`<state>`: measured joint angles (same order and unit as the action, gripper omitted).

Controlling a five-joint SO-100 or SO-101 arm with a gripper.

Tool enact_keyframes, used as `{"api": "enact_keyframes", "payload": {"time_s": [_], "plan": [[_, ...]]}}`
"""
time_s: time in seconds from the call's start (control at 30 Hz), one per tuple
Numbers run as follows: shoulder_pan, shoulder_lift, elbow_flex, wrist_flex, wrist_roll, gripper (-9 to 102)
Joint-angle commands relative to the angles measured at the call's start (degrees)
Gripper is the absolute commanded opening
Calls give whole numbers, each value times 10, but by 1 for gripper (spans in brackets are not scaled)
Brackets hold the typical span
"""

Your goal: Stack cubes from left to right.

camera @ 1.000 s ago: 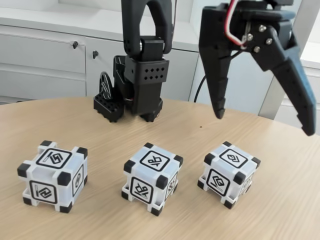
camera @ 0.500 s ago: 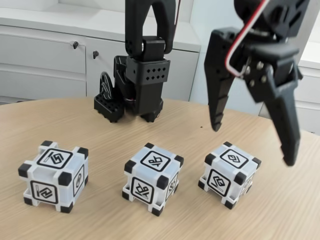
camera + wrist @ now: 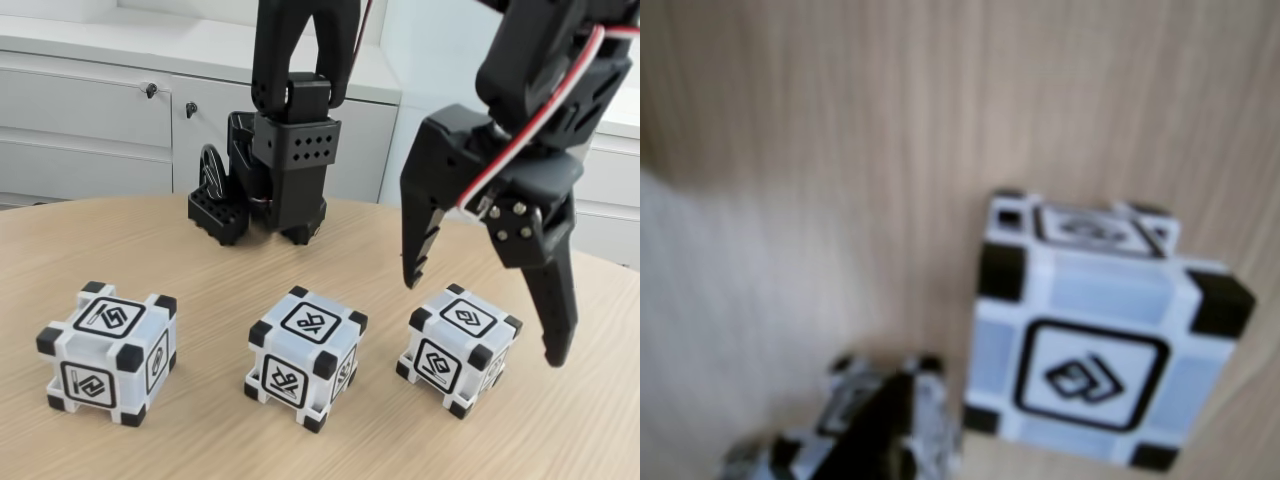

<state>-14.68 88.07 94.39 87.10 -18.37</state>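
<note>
In the fixed view three white cubes with black corner blocks stand in one row on the wooden table (image 3: 200,440), each apart from its neighbour. The left cube (image 3: 107,350) stands near the left edge of the picture, and its top face carries a black-framed symbol. The middle cube (image 3: 305,357) stands a little turned, so one corner points toward the camera. Behind it, further back on the table, is the black base of the arm (image 3: 270,170), and behind that a white cabinet (image 3: 90,120) with small dark knobs. The right cube (image 3: 458,347) rests flat on the table like the other two. The gripper (image 3: 483,322) hangs just above this right cube with its jaws spread wide apart, one finger at the left side of the cube and the other at its right side, and nothing is held between them; no finger touches the cube.

In the wrist view, which is blurred, the right cube (image 3: 1095,345) is seen from above at the right, and the middle cube (image 3: 845,430) is at the bottom left, partly behind a dark finger
</note>
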Motion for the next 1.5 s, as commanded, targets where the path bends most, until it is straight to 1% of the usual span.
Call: {"api": "enact_keyframes", "payload": {"time_s": [0.0,0.37,0.67,0.8,1.03,1.3,1.47], "plan": [[5,-6,-13,-4,-12,40],[4,-33,-13,-4,-65,39],[4,-39,-13,-4,-80,39],[4,-39,-13,-4,-70,23],[10,-39,-13,-4,-34,1],[14,-38,-12,-4,-18,0],[5,-8,-13,4,-6,0]]}}
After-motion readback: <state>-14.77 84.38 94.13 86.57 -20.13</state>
